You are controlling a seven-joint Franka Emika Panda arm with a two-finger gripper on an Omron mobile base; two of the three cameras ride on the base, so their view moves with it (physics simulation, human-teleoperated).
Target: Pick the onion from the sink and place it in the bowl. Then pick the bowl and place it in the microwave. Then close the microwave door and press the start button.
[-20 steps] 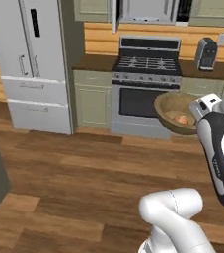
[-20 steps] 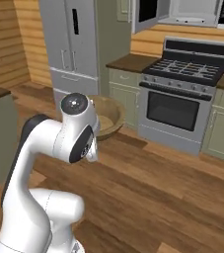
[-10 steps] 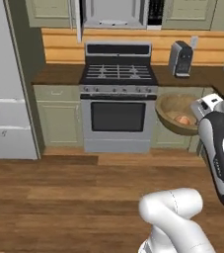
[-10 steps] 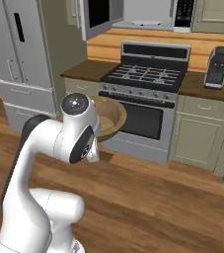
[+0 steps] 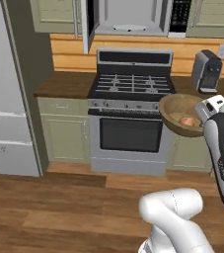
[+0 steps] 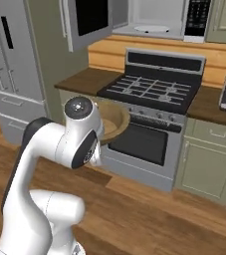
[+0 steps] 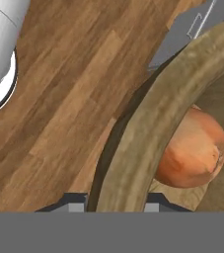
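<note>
In front of the stove (image 5: 132, 101), the tool (image 7: 116, 201) clasps one bowl (image 5: 178, 113) holding one onion (image 7: 192, 148).

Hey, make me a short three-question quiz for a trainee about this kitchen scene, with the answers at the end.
1. True or false: the onion lies inside the bowl.
2. Multiple choice: the microwave door is A) shut, B) swung open, C) lying on the stove.
3. Short answer: which part of the bowl does the end effector grip?

Key:
1. True.
2. B. The microwave cavity shows its white turntable.
3. The rim: one fingertip sits outside the bowl wall, the other inside, holding the bowl up in front of the stove.
</note>
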